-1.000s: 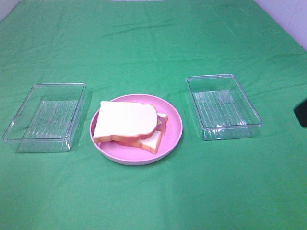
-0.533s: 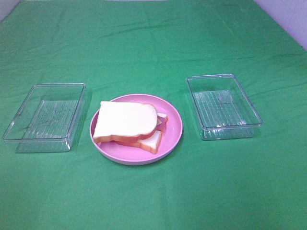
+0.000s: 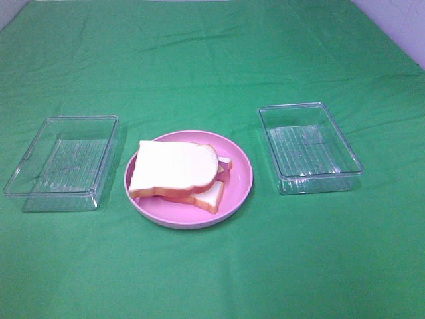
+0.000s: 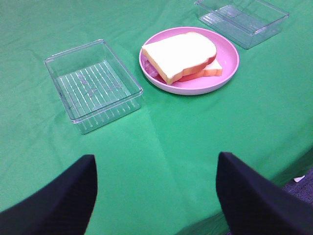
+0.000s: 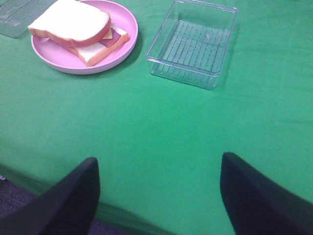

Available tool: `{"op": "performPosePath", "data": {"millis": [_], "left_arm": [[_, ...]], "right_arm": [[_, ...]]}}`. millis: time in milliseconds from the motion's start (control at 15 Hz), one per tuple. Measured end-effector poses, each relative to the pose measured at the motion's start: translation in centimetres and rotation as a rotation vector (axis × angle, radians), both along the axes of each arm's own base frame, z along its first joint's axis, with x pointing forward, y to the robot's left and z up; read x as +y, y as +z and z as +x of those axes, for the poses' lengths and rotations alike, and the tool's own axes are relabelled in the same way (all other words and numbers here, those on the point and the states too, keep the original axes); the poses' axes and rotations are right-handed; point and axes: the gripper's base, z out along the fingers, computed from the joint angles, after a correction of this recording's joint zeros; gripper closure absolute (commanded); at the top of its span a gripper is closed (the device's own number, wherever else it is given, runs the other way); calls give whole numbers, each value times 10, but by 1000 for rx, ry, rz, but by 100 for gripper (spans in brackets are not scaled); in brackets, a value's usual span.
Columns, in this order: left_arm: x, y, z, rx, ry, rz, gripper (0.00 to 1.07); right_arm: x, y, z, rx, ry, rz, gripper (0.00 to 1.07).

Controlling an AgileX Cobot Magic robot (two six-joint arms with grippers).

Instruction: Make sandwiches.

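No readable text anywhere — no labels, brands or numbers.

A green cloth (image 3: 212,60) is covering the worktop. A pink plate (image 3: 240,174) is sitting on it midway, nearer the front edge, with a clear tray (image 3: 61,163) lying toward the left edge and another (image 3: 309,147) toward the right.

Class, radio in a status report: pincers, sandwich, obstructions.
Both pincers open, empty, clear of table. Sandwich stacked on pink plate. Nothing in the way.
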Motion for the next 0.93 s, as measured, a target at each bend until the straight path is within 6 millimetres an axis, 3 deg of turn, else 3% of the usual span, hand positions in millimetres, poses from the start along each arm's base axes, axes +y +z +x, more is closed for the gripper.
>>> {"op": "performPosePath", "data": {"millis": [600,933], "left_arm": [[0,0,0,0,14,0,40],[-2,0,0,0,317,0,40]], "right_arm": [[0,0,0,0,-9,0,41],[0,0,2,0,-302,1,41]]}}
